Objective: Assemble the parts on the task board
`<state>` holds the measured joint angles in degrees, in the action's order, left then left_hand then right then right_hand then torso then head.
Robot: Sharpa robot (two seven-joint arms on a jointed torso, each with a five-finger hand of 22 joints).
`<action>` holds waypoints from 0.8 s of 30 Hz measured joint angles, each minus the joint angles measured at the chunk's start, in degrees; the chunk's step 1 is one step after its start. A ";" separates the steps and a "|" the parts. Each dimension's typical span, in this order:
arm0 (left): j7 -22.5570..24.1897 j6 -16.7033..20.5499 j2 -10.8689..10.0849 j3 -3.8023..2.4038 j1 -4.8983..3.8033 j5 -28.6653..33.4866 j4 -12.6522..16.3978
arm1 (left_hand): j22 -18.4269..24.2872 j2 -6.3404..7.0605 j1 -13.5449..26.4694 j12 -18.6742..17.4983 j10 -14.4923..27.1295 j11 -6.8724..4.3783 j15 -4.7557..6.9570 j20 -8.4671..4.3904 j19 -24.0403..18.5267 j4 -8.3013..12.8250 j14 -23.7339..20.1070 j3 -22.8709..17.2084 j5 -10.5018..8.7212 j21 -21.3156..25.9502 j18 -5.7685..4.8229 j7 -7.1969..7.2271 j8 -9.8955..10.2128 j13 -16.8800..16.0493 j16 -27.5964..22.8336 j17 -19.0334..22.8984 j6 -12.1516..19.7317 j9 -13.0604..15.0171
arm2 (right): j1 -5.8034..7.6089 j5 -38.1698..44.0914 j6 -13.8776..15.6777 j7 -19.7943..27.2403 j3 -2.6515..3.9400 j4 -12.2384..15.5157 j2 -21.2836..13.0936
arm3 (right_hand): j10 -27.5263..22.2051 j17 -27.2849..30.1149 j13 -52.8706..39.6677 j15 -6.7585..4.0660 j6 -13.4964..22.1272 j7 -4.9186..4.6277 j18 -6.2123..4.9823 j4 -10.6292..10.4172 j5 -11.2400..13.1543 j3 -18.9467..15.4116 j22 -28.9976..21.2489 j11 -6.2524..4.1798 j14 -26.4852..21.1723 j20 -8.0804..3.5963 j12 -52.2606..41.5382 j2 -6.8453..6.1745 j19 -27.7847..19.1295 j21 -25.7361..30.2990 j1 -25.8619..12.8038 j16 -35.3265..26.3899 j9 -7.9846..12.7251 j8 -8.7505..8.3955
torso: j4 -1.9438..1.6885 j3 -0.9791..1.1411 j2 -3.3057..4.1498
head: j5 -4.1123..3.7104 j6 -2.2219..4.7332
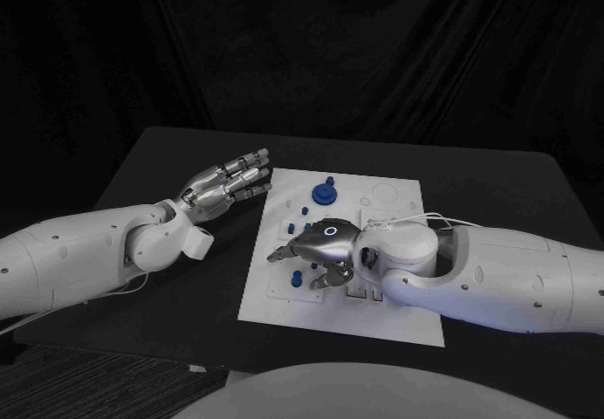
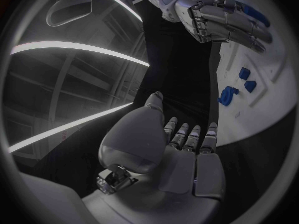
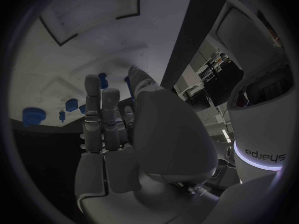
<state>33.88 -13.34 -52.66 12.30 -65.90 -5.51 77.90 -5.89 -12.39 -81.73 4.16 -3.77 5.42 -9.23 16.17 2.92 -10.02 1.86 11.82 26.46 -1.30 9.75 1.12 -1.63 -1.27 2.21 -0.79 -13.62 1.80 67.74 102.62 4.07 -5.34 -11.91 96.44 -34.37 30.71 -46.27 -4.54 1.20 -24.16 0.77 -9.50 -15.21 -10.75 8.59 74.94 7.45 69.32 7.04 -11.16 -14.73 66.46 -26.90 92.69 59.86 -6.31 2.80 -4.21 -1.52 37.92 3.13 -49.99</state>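
The fingers (image 1: 279, 254) of the right hand (image 1: 321, 249) hover over the left half of the task board (image 1: 390, 314), spread and bent above the small blue parts there; whether they pinch a part I cannot tell, since the palm covers the contact in the head view and the right wrist view shows the fingers (image 3: 93, 109) only from behind. A small blue part (image 1: 296, 279) stands just at 7 o'clock of that hand, and another (image 1: 306, 209) stands at 12 o'clock of it. The larger round blue part (image 1: 325, 190) sits farther up the board, toward 12 o'clock, well apart from the hand. In the right wrist view the same round part (image 3: 32, 116) and two smaller ones (image 3: 72, 104) show on the white board beyond the fingertips.

The fingers (image 1: 250, 170) of the left hand (image 1: 224, 185) are straight and apart, holding nothing (palm turned up and inward), hovering over the black tabletop (image 1: 151, 175) just beside the board's left edge, at about 10 o'clock of the right hand. In the left wrist view that hand (image 2: 181, 149) lies open the same way, with the board (image 2: 249, 119) and blue parts (image 2: 228, 94) past its fingertips, and the right hand (image 2: 224, 20) above the board.

The board lies at the middle of the tabletop, its long sides running from 6 to 12 o'clock.
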 measured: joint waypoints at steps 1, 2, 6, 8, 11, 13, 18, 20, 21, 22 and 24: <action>0.00 0.00 0.00 0.00 0.00 0.00 0.00 | 0.00 0.00 0.00 0.00 0.00 0.00 0.00 0.00 0.00 0.00 0.00 0.00 0.00 0.00 -0.01 0.00 0.00 0.00 0.00 0.00 0.00 0.00 | 0.16 0.00 0.20 0.00 -0.03 0.37 -0.52 | -1.89 2.27 0.21 0.30 1.44 0.24 0.03 -1.09 0.46 -0.99 0.01 0.14 -1.77 0.19 0.00 -0.62 -0.83 1.28 0.59 -1.56 0.50 -0.04 | -0.01 0.00 -0.01 | -0.05 0.00; 0.03 0.00 -0.01 0.00 0.00 0.00 0.00 | 0.00 0.00 0.00 0.00 0.00 0.00 0.00 0.00 0.00 0.00 0.00 0.00 0.00 0.00 0.00 0.00 0.00 0.00 0.00 0.00 0.00 0.00 | 0.55 0.00 0.56 0.03 -0.07 0.97 -1.35 | -3.05 3.51 0.31 0.47 1.98 0.33 0.03 -1.61 1.13 -1.52 0.01 0.20 -2.84 0.32 -0.01 -1.00 -1.36 1.96 0.28 -2.36 0.76 -0.04 | -0.02 0.00 -0.03 | -0.10 0.00; 0.16 0.01 -0.14 0.00 0.01 0.00 0.03 | 0.00 0.00 0.00 0.00 0.00 0.00 0.00 0.00 0.00 0.00 0.00 0.00 0.00 0.00 0.00 0.00 0.00 0.00 0.00 0.00 0.00 0.00 | 2.84 -0.08 3.12 0.42 -0.06 3.50 -4.72 | -3.71 4.35 -0.03 0.56 1.45 0.41 0.05 -1.86 5.08 -2.27 0.00 0.08 -3.60 0.60 -2.04 -2.33 -1.81 2.84 -4.08 -2.28 1.03 0.06 | -0.05 0.00 -0.07 | -0.34 0.00; 0.20 0.01 -0.19 0.00 0.01 0.00 0.05 | 0.00 0.00 0.00 0.00 0.00 0.00 0.00 0.00 0.00 0.00 0.00 0.00 0.00 0.00 0.00 0.00 0.00 0.00 0.00 0.00 0.00 0.00 | 4.31 -0.45 5.24 0.88 -0.04 4.59 -6.42 | -2.87 3.88 -0.40 0.42 -1.63 -0.06 0.05 -1.86 6.19 -2.27 0.00 -0.57 -3.47 0.60 -3.49 -2.26 -1.81 3.01 -5.63 -1.26 0.51 1.02 | -0.07 0.01 -0.05 | -0.49 0.00; 0.26 0.02 -0.22 0.00 0.02 0.00 0.05 | 0.00 0.00 0.00 0.00 0.00 0.00 0.00 0.00 0.00 0.00 0.00 0.00 0.00 0.00 0.00 0.00 0.00 0.00 0.00 0.00 0.00 0.00 | 6.62 -2.08 8.77 1.88 0.00 5.98 -8.92 | -0.99 3.39 -1.03 0.33 -5.98 -1.46 0.06 -1.79 6.17 -1.66 0.00 -0.61 -3.38 0.60 -6.04 -1.26 -1.81 3.16 -6.40 -0.31 -0.25 2.29 | -0.06 0.01 -0.01 | -0.62 0.00; 0.31 0.03 -0.21 0.00 0.02 0.00 0.02 | 0.06 0.00 0.00 0.00 0.00 0.00 0.00 0.00 0.00 0.00 0.00 0.00 0.00 0.00 0.00 0.00 0.00 0.00 0.00 0.00 0.00 0.00 | 8.35 -4.82 11.97 3.00 0.04 7.12 -11.13 | 0.06 2.96 -1.48 0.06 -8.48 -2.35 0.06 -1.69 5.28 -0.46 0.00 -0.52 -3.11 0.44 -7.72 -0.21 -1.64 3.28 -5.60 0.40 -0.65 2.96 | -0.05 0.02 0.01 | -0.63 0.00; 0.44 0.04 -0.12 0.00 0.03 0.00 -0.04 | 0.12 0.00 0.00 0.00 0.13 0.12 0.00 0.00 0.00 0.32 0.00 0.00 0.44 0.00 0.00 0.00 0.00 0.00 0.00 0.00 0.00 0.00 | 11.56 -14.39 19.18 6.05 0.05 8.78 -16.69 | 12.63 4.02 -13.12 -0.39 -21.27 -7.52 -0.44 1.78 0.57 2.35 0.00 -2.15 -3.00 -0.46 -31.54 5.58 -0.18 2.33 -4.83 2.01 -2.43 7.03 | 0.01 0.02 -0.01 | -0.80 0.00; 0.47 0.05 -0.12 0.00 0.03 0.00 0.00 | 0.13 0.00 0.00 0.00 0.21 0.20 0.00 0.00 0.00 0.32 0.00 0.00 0.66 0.00 0.00 0.00 0.00 0.00 0.00 0.00 0.00 0.00 | 12.06 -17.40 20.96 6.60 0.06 8.82 -18.19 | 18.98 -0.78 -31.28 -1.13 -23.65 -7.86 -1.10 2.46 0.33 2.33 -0.01 -4.12 -0.35 -1.50 -50.94 6.77 0.68 0.22 -6.07 5.63 -2.66 7.24 | 0.05 0.01 -0.03 | -0.99 0.00; 0.50 0.06 -0.12 0.00 0.03 0.00 0.07 | 0.25 0.00 0.00 0.08 0.21 0.20 0.00 0.00 0.00 0.32 0.00 0.00 0.83 0.00 0.00 0.00 0.00 0.00 0.00 0.00 0.00 0.01 | 12.21 -18.76 21.58 6.69 0.06 8.82 -18.85 | 27.31 -13.19 -45.16 -1.59 -24.23 -7.49 0.74 2.11 0.33 2.23 -0.01 -4.71 6.30 -1.54 -62.02 7.10 4.40 -8.41 -7.68 14.16 -2.66 7.25 | 0.05 0.00 -0.04 | -1.29 0.00; 0.55 0.08 -0.16 0.00 0.03 0.00 0.21 | 0.43 0.00 0.00 0.28 0.21 0.21 0.00 0.00 0.00 0.32 0.00 0.00 0.84 0.00 0.00 0.00 0.00 0.00 0.00 0.00 0.00 0.03 | 12.37 -20.36 22.07 6.68 0.06 8.81 -19.65 | 39.37 -22.43 -58.74 -1.98 -25.33 -7.46 2.38 0.77 0.15 1.97 -0.01 -5.03 11.22 -1.64 -70.43 7.33 8.08 -18.13 -10.01 21.46 -2.75 7.24 | 0.05 -0.01 -0.04 | -1.66 0.00; 0.65 0.12 -0.26 0.00 0.03 0.00 0.50 | 0.65 0.00 0.00 0.28 0.21 0.21 0.00 0.00 0.00 0.32 0.00 0.00 1.05 0.00 0.00 0.00 0.00 0.00 0.00 0.00 0.00 0.05 | 12.46 -22.33 22.27 6.30 0.05 8.79 -20.70 | 50.66 -27.49 -68.22 -1.58 -27.40 -8.13 3.30 -0.74 -0.08 1.31 -0.01 -4.58 14.02 -1.54 -76.66 7.90 10.70 -27.03 -14.47 27.80 -2.94 7.52 | 0.07 -0.01 -0.04 | -2.59 0.00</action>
<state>34.53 -13.22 -52.92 12.30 -65.88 -5.51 78.40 -5.23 -12.39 -81.73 4.44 -3.56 5.63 -9.23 16.17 2.92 -9.70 1.86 11.82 27.52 -1.30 9.75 1.12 -1.62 -1.26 2.21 -0.79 -13.62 1.85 80.20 80.29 26.34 0.96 -11.87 105.22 -55.07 81.37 -73.77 -72.75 -0.38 -51.56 -7.36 -6.20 -15.95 -10.84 9.90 74.93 2.86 83.34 5.51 -87.82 -6.83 77.16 -53.93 78.23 87.66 -9.25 10.32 -4.14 -1.53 37.88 0.54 -49.99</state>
